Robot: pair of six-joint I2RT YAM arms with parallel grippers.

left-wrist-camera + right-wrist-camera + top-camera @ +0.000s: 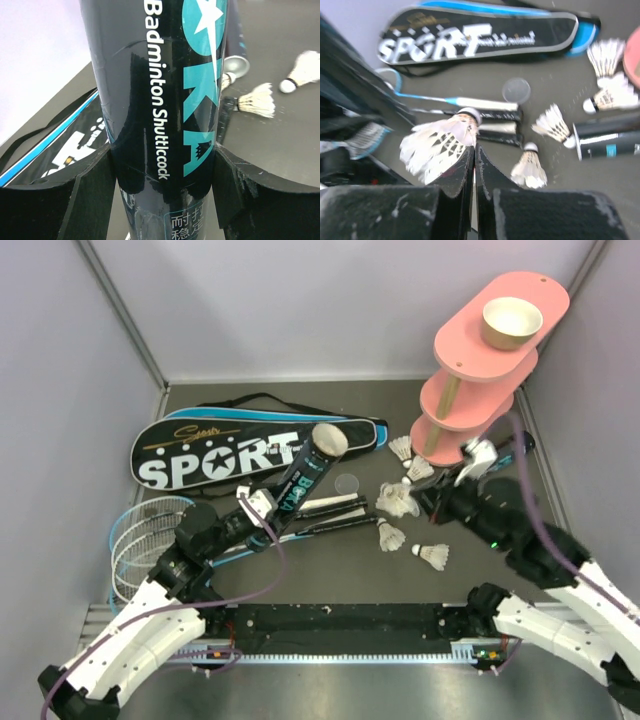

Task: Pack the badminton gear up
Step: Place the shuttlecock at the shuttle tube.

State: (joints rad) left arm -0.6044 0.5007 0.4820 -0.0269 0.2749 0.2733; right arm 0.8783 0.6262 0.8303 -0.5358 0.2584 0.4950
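My left gripper [162,170] is shut on a black shuttlecock tube [160,90] lettered "Badminton Shuttlecock". In the top view the left gripper [268,508] holds this tube [305,475] tilted, its open end up and away from me. My right gripper [474,146] is shut, with the feather skirt of a white shuttlecock [437,147] pinched at its tips. From above, the right gripper [418,498] and this shuttlecock [397,500] sit mid-table. Several more shuttlecocks lie around, among them one [433,556] nearest me. The SPORT racket bag [230,452] lies at the back. The rackets [150,535] lie at the left.
A second black tube [607,140] lies on its side at the right, and a clear round lid [347,483] is near the racket handles [335,512]. The pink three-tier stand [480,370] with a tan bowl [511,322] rises at the back right. Walls enclose the table.
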